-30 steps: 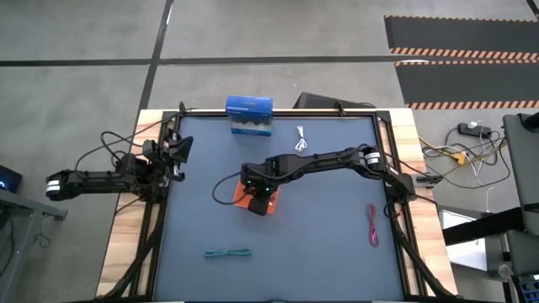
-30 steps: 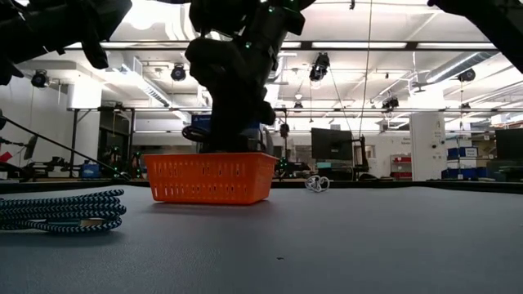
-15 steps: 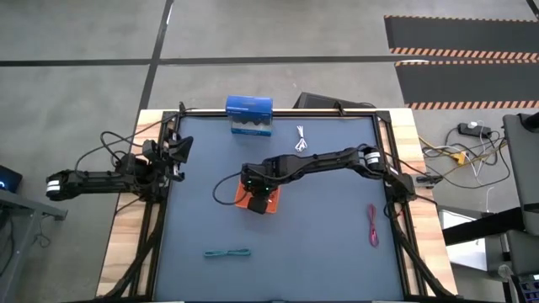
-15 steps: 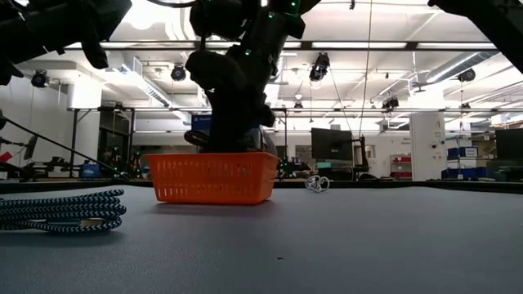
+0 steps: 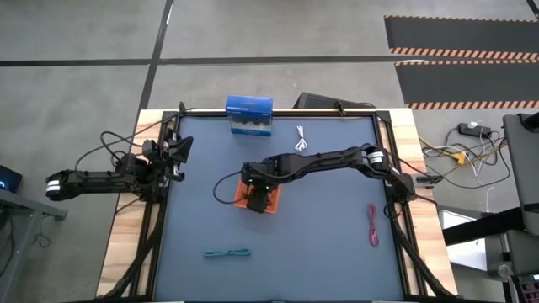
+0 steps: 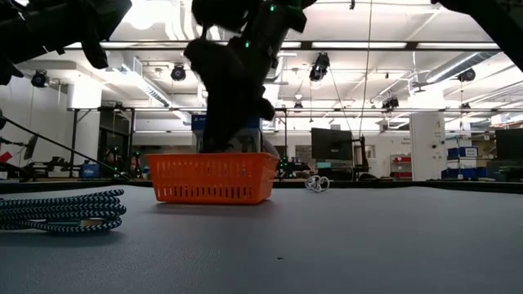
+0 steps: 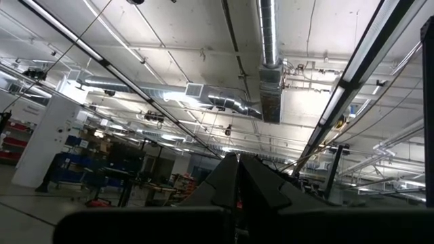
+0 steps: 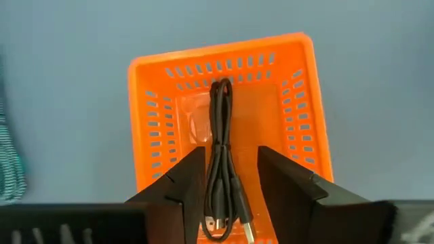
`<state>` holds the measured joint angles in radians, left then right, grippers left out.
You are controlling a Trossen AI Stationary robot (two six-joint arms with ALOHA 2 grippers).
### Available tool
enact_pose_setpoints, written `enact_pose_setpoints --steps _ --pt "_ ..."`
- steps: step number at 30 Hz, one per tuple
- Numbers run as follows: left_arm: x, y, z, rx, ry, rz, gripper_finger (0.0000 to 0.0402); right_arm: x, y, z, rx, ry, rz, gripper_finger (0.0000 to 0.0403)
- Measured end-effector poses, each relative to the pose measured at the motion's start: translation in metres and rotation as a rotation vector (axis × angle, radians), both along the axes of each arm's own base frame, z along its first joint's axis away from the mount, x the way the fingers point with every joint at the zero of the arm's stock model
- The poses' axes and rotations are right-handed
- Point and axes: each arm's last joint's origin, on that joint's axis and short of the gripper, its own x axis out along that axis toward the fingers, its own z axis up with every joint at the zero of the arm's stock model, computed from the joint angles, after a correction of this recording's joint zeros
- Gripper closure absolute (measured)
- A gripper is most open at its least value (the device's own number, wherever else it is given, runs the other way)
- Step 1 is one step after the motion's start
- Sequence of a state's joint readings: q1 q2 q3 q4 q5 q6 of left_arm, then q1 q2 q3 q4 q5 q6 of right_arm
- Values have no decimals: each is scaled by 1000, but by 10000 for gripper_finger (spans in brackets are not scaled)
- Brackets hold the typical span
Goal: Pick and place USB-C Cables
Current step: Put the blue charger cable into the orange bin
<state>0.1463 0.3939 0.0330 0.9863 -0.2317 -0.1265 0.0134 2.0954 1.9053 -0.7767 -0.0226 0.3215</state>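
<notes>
1. The thin black bundled cable (image 8: 222, 163) is seen lying in the orange slotted plastic tray (image 8: 302, 129), between the spread fingers of the right tool (image 8: 230, 186), which hangs just above the tray at mid-bench.
2. Three cables are left out on the bench: the white one (image 5: 301, 140) at the far side, the red one (image 5: 371, 225) at the right, the teal-green one (image 5: 227, 252) at the near side.
3. The left tool (image 5: 173, 151) is parked at the left edge; its fingers are shut.
</notes>
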Motion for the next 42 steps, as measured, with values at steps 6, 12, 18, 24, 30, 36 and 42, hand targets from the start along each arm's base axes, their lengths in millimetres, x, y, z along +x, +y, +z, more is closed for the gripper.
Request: enact_pose_setpoints --steps 6,12,18,24,30,36,42 --pt "1 -1 0 -7 -1 -35 402 -10 28 28 -22 -60 105 296" --pt "4 -2 -1 -113 -35 -206 402 -30 67 51 -38 -99 228 324" --pt "8 -6 -3 -153 -17 -345 402 -67 97 62 -136 -156 259 348" --pt "14 -10 -3 -178 -21 -406 402 -100 107 51 -195 -313 256 359" --pt "20 -13 11 -177 -69 -449 402 -131 101 39 -244 -534 330 359" --pt "34 -18 22 -183 -45 -493 402 -162 91 26 -266 -756 331 360" --pt "52 -24 32 -223 -10 -548 402 -190 81 22 -287 -824 336 360"
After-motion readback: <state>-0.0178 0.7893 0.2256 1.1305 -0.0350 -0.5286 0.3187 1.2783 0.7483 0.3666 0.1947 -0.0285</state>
